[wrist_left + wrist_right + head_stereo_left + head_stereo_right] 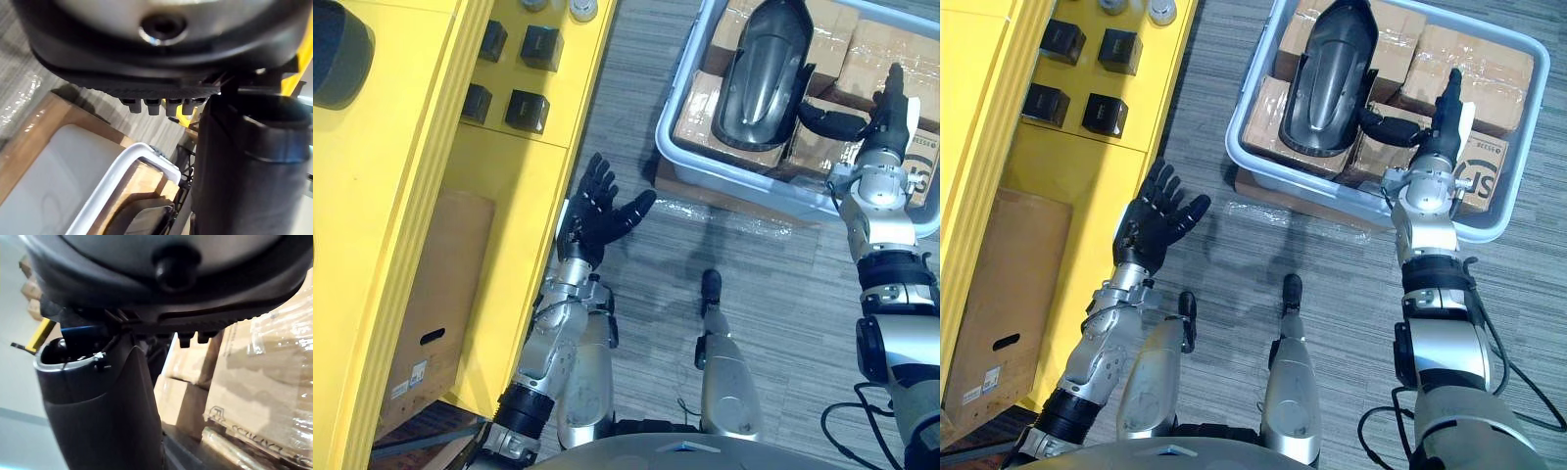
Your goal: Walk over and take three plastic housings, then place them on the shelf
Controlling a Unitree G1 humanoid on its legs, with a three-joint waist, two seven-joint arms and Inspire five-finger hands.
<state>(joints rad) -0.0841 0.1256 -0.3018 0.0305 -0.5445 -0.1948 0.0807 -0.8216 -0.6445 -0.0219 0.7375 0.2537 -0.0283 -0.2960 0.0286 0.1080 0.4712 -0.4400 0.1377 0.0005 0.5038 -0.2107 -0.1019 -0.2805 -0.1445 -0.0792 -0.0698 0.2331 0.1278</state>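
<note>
A single dark plastic housing lies hollow side up on wrapped cardboard boxes, which fill a pale grey bin at the far right of the floor. The boxes raise the housing to about rim height, so a hand can probably reach it without dipping deep into the bin. I can see two housings of the three the task asks for: this one and another on top of the yellow shelf at the far left.

The right hand is over the near right part of the bin, just right of the housing. Its fingers are straight and point to the far side. The thumb is held out sideways towards the housing's near edge, close to it or touching it; I cannot tell which. The fingers are wide and hold nothing. This pose looks like the set-up for a grasp across the housing's rim, with the thumb on one side and the fingers ready to close on the other.

The left hand hangs over the floor beside the yellow shelf, well apart from the bin. Its palm faces inward and its fingers are spread and empty, perhaps waiting to support the long shell. The shelf stands at the left and carries small black blocks at its far end. Nearer along the shelf, the yellow surface is bare, a likely spot for the housings.
</note>
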